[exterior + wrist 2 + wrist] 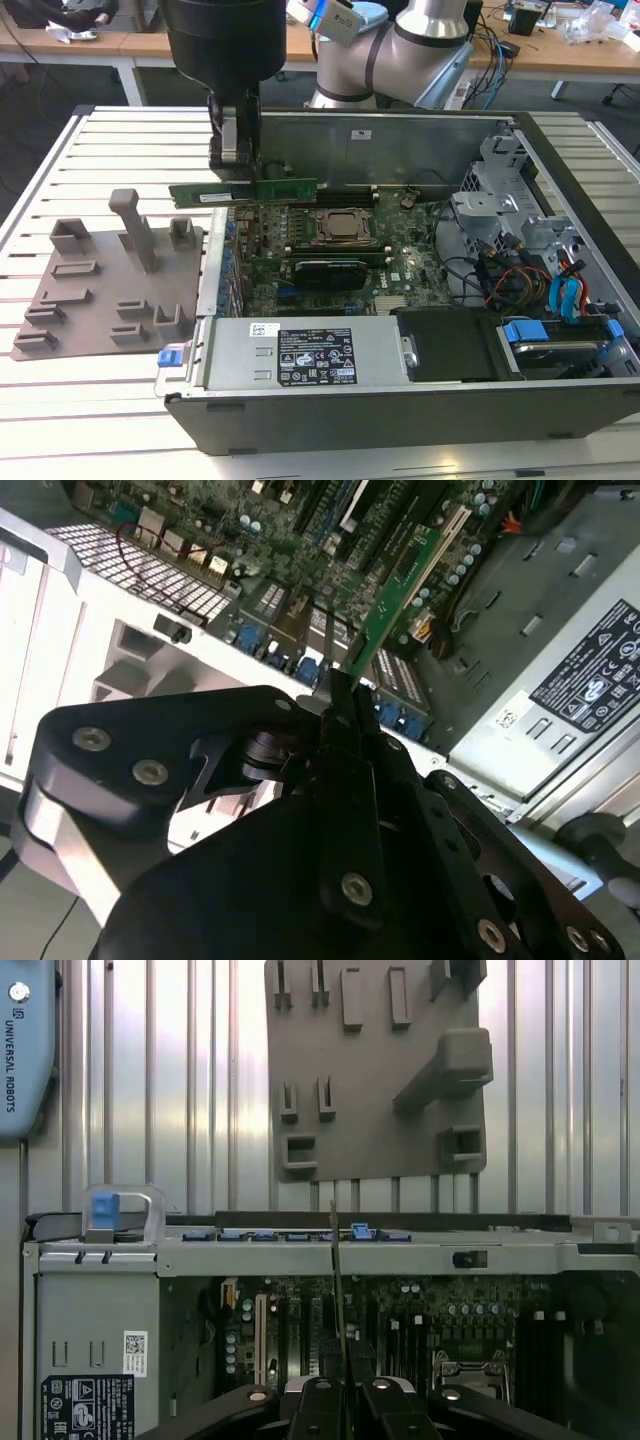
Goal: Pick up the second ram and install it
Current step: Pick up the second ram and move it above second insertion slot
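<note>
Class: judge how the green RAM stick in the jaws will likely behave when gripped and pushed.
The second ram seems stiff: it juts straight from both sides of the jaws without sagging. Probably light, being very thin edge-on in the first wrist view. Its bare circuit board suggests fragility.

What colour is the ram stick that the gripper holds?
The ram is green; the exterior view shows it best.

In the second wrist view the hand (342, 690) hides the second ram's (398, 582) near end above the computer case (90, 650), which is cut off at the edges.
</note>
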Controlling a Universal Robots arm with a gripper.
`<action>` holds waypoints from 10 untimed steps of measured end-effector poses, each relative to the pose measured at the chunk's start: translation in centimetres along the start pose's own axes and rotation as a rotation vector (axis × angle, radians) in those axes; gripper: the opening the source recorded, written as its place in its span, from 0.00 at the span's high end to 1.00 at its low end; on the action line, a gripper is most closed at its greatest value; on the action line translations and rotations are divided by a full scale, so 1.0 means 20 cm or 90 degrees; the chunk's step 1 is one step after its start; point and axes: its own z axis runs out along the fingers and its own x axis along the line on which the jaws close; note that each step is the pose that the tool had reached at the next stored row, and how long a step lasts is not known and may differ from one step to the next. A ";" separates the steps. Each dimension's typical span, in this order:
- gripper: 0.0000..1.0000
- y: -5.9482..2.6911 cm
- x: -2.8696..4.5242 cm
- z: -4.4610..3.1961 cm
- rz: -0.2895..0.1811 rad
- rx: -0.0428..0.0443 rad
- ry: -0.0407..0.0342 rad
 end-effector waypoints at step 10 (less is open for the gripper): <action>0.86 -0.212 -0.001 -0.002 0.000 -0.0003 0.0000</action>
